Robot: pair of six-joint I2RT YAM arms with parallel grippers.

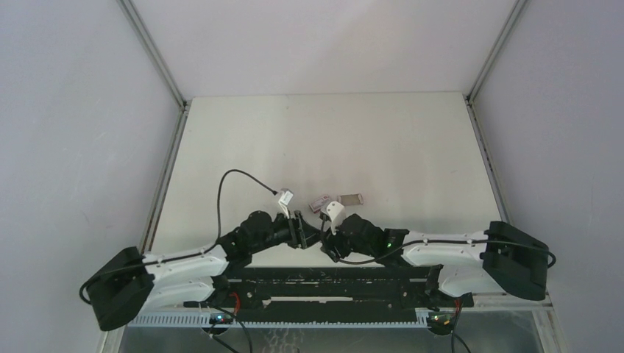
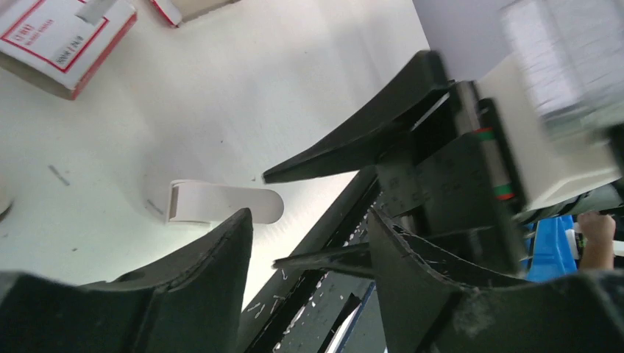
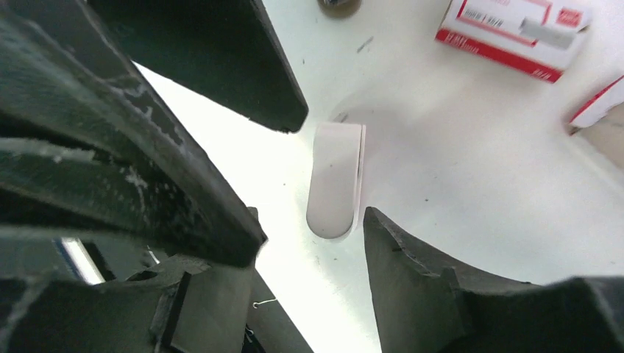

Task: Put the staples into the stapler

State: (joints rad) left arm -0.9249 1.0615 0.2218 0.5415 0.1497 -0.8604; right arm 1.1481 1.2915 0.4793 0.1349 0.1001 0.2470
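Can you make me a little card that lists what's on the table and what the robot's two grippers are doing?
stapler: white, lying on the table, not held
staples: probably the grey strip on the red-and-white box
left gripper: open, empty
right gripper: open, above the stapler

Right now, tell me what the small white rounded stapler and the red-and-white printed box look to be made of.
The small white rounded stapler: probably plastic with a matte finish, going by its smooth moulded curved end, even colour and lack of metallic glint. The red-and-white printed box: likely thin cardboard, slightly glossy, going by its flat folded faces, sharp edges and red print on white.
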